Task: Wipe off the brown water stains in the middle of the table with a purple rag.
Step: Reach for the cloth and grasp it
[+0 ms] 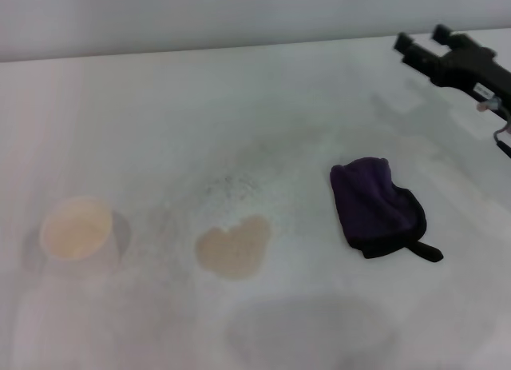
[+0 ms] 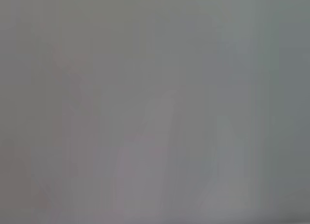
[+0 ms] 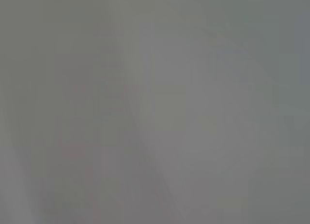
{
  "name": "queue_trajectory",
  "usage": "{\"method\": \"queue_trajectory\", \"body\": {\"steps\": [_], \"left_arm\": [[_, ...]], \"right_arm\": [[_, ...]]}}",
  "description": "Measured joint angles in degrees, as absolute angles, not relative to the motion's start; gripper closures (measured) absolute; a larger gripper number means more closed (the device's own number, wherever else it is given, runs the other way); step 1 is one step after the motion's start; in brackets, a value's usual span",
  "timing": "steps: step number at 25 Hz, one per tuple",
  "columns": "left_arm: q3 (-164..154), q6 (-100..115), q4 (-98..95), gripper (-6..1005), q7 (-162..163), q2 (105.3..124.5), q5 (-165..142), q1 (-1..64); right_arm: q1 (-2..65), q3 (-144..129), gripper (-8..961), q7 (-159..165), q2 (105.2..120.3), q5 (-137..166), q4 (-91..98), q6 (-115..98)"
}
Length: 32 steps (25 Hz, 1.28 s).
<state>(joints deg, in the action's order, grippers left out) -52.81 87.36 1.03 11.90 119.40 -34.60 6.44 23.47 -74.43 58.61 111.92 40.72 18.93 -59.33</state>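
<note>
Seemingly soft, purple rag point(image 1: 375, 206) lies crumpled.

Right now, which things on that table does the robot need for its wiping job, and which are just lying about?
Needed for the job:
- the purple rag, lying untouched
- the brown water stains, beside the rag
- the table
- the right gripper, open, above the far right corner

Just lying about:
- the paper cup, on the left
- a faint grey speckled smudge
</note>
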Motion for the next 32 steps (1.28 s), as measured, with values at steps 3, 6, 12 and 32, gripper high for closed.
{"method": "queue_trajectory", "body": {"steps": [3,6,12,32], "left_arm": [[-52.8,87.4,0.7,107,11.9,119.24,-32.7,7.7],[-52.8,87.4,-0.7,107,11.9,119.1,-30.9,8.8],[-52.7,87.4,-3.3,106,11.9,119.07,-26.3,9.9],[-51.0,84.3,-9.6,106,10.0,118.41,-22.1,13.1]], "right_arm": [[23.9,-76.2,84,73.9,109.5,51.9,24.5,-57.7],[25.4,-76.0,84,93.5,106.61,66.7,29.6,-58.7],[33.9,-75.9,84,118.0,101.35,89.1,32.4,-70.8],[47.6,-76.1,85,155.5,106.79,138.8,47.6,-85.2]]}}
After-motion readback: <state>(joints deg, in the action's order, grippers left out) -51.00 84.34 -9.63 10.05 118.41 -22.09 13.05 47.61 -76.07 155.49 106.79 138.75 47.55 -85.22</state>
